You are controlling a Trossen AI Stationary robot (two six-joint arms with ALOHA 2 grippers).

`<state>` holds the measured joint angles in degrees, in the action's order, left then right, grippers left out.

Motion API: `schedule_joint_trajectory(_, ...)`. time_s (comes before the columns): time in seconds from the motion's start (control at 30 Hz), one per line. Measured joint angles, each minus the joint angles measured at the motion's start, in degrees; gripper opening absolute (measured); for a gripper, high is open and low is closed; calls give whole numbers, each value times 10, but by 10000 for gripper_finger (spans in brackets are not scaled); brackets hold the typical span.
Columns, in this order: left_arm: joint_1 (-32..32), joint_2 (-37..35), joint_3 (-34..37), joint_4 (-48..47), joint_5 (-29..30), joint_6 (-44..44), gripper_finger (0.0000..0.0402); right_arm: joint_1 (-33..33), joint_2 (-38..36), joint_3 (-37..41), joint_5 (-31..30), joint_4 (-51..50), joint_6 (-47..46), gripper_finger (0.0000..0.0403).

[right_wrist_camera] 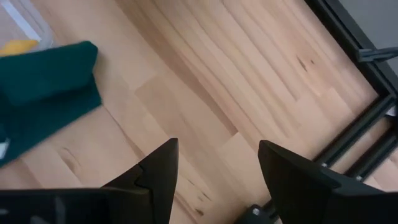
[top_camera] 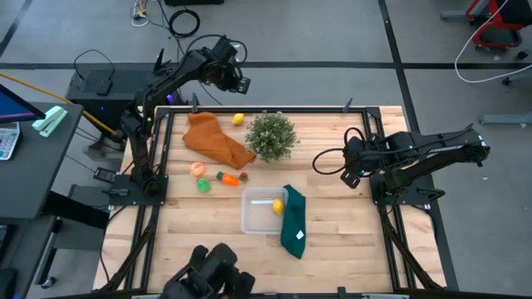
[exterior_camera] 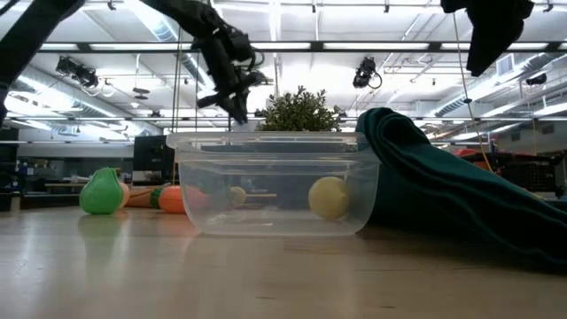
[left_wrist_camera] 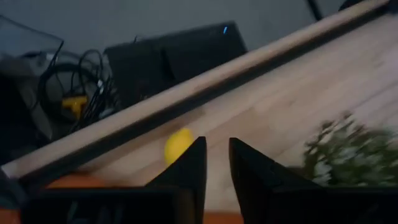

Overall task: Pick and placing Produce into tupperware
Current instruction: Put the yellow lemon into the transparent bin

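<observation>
Left pincer [left_wrist_camera: 216, 163], fingers nearly closed on nothing, hangs raised over the table's [top_camera: 349, 241] far edge above one lemon [top_camera: 238, 119], my arm stretched out from its base. Right pincer [right_wrist_camera: 216, 163], open and empty, waits over bare wood at the right side. I count a second lemon [top_camera: 278, 206] inside the tupperware [top_camera: 252, 218]; a peach [top_camera: 198, 169], green fruit [top_camera: 203, 185], carrot [top_camera: 228, 177] and red piece [top_camera: 244, 176] lie left of it.
</observation>
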<state>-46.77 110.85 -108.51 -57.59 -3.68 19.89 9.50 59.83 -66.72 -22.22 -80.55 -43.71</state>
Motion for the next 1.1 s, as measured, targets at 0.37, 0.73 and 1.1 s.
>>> schedule_joint_trajectory(0.37,-23,57,0,-55,-6,-16,237,0,4,0,9,61,-64,190)
schedule_joint_trajectory(0.73,-21,112,1,-62,-7,-71,304,0,26,0,43,102,-105,189)
schedule_joint_trajectory(1.1,-5,138,2,-61,-10,-145,306,0,63,0,78,140,-109,187)
